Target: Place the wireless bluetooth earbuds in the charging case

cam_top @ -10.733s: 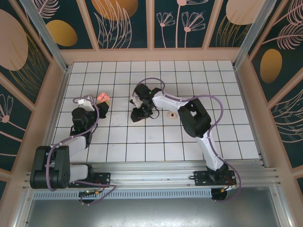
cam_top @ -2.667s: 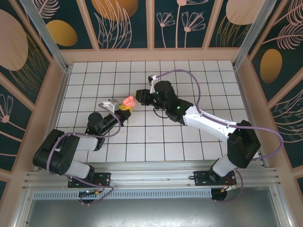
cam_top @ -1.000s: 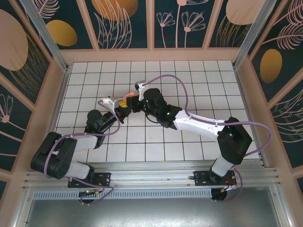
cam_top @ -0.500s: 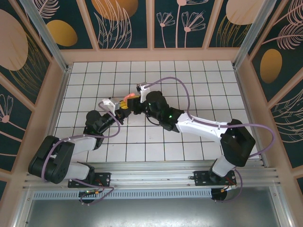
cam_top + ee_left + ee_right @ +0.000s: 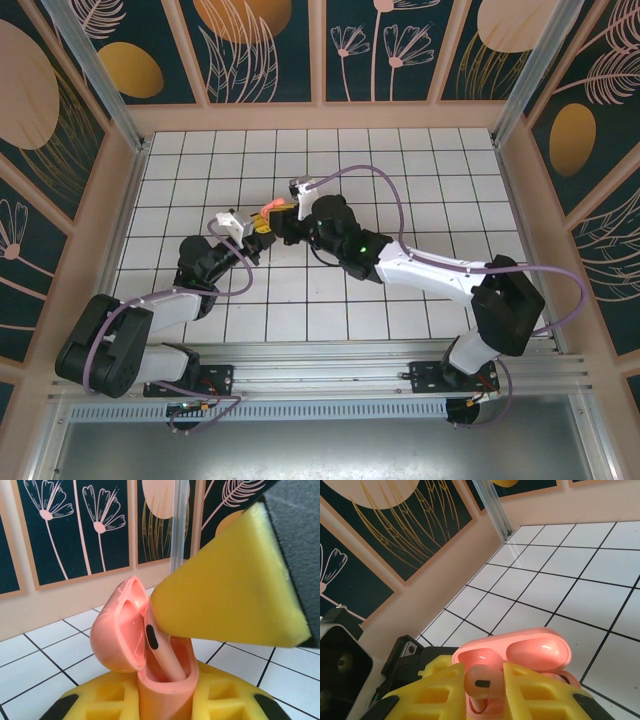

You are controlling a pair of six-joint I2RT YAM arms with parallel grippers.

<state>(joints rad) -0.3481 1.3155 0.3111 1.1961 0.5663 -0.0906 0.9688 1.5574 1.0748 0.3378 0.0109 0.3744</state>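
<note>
**Pink bud at the mouth of the case, both arms pinching**

Both arms meet above the tiled tabletop (image 5: 400,170), left of centre and well off its near edge. The left gripper (image 5: 255,230) is pressed onto the lower body of the pink charging case (image 5: 165,692), mouth up, with the lid (image 5: 117,630) thrown open away from the right arm. The right gripper (image 5: 479,692) pinches a pink earbud (image 5: 479,681) by its head between its yellow pads (image 5: 437,690). In the left wrist view the stem looks partway into the case's well.

Handling call: that bud reads as featherlight, hard and glossy, so it will likely squirt sideways or twist if squeezed off-centre. The head is the place to hold, leaving the stem free to slide down. The case looks like smooth rigid shell too. The sensible hold is low on the body, clear of the hinged lid, which seems the delicate part. Expect a snug seat that wants a straight, gentle push.
</note>
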